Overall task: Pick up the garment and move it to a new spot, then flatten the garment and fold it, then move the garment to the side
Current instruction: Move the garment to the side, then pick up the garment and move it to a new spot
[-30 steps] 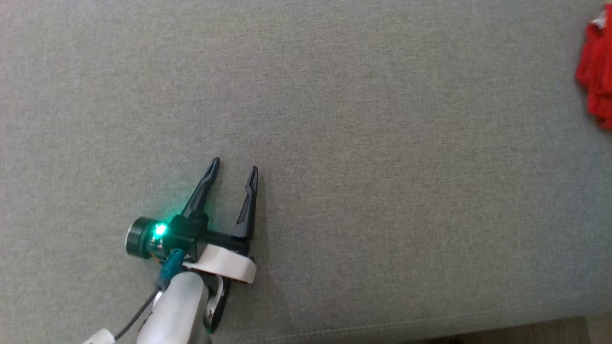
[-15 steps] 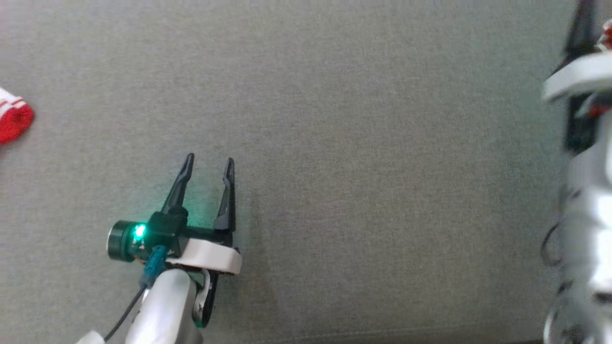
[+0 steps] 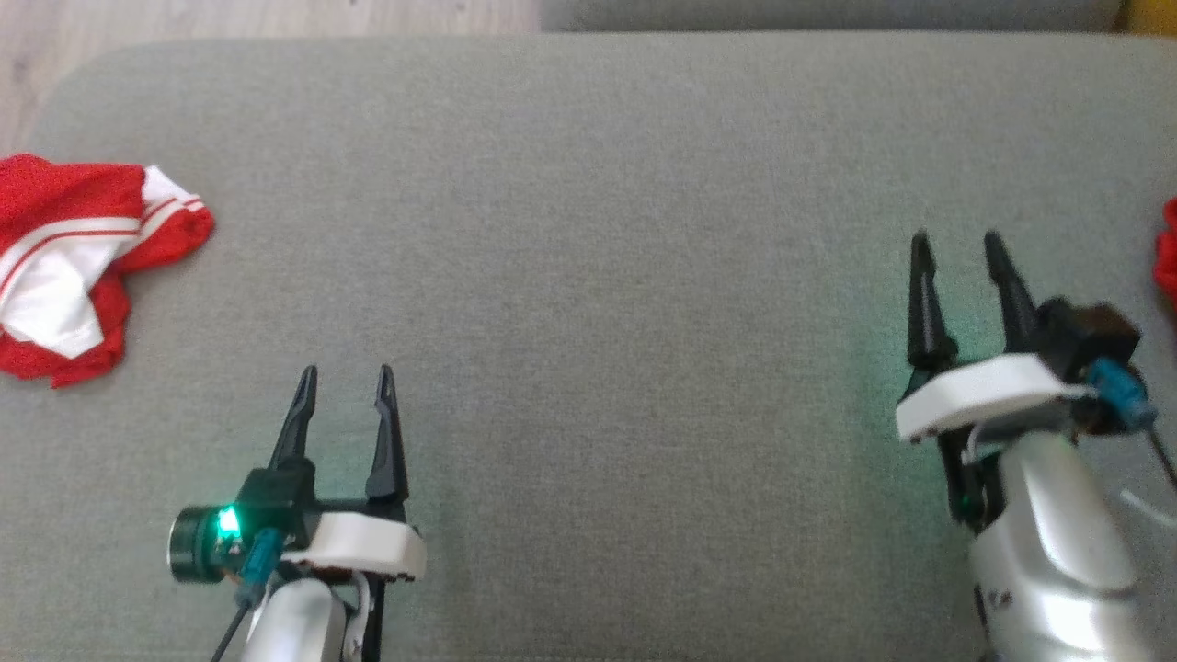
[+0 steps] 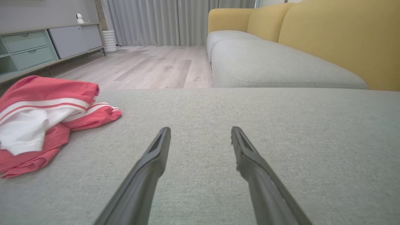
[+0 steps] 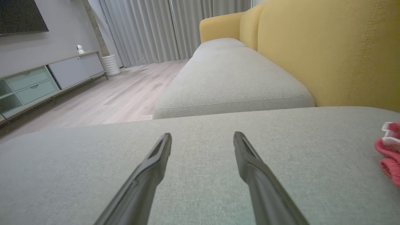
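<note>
In the head view, the crumpled red-and-white fabric garment (image 3: 83,257) lay at the left end of the grey upholstered cushion (image 3: 588,184). The left gripper (image 3: 347,372) and right gripper (image 3: 956,239) hovered wide and empty, probably readied for grasping. The left wrist view put the garment leftward; the right wrist view showed a bunched red cloth (image 5: 389,153) rightward.

The grey cushion (image 3: 644,276) was a broad, flat seat of woven fabric with a rounded far-left corner in the head view and a stitched seam near its front edge; a red and white garment (image 3: 74,262) lay crumpled on it at the far left, close to that corner, its white striped panel turned up; a second red garment (image 3: 1168,262) lay at the right edge, cut off by the frame; the wide stretch between them was smooth.
</note>
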Controlling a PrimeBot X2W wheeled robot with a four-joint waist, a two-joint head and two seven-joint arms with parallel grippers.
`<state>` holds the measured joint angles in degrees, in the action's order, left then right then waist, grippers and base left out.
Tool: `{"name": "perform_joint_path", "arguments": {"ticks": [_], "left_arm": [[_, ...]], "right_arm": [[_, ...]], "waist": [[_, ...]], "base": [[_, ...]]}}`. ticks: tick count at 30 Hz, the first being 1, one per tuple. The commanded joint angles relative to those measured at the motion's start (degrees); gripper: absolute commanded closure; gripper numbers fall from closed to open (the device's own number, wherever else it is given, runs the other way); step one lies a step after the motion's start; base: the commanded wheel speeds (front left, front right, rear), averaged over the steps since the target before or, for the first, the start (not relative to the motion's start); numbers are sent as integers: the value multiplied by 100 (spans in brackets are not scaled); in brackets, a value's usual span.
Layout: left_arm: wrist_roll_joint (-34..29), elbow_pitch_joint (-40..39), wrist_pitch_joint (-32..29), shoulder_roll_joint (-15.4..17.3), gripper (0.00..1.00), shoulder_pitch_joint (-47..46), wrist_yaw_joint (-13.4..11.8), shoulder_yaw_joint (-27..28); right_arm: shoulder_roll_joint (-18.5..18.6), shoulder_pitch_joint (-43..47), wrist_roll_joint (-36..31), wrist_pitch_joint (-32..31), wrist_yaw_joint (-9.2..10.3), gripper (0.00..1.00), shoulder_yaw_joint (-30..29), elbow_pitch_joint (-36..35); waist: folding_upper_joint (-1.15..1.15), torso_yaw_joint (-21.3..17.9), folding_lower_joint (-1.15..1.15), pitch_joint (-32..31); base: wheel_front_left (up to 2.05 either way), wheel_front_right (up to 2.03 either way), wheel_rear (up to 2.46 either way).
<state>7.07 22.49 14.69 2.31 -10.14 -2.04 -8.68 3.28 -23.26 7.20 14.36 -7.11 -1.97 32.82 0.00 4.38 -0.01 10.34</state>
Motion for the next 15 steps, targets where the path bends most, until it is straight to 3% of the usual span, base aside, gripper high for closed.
{"name": "perform_joint_path", "arguments": {"ticks": [1,15], "left_arm": [[-25,-121,31,56,0,-40,-45,237],[-53,-74,31,56,0,508,-128,482]], "right_arm": [[-38,-26,29,63,-37,0,179,-221],[-40,883,271,63,-37,0,526,-322]], "waist": [[0,99,1,-144],[0,48,1,-829]], "base": [[0,0,0],[0,0,0]]}}
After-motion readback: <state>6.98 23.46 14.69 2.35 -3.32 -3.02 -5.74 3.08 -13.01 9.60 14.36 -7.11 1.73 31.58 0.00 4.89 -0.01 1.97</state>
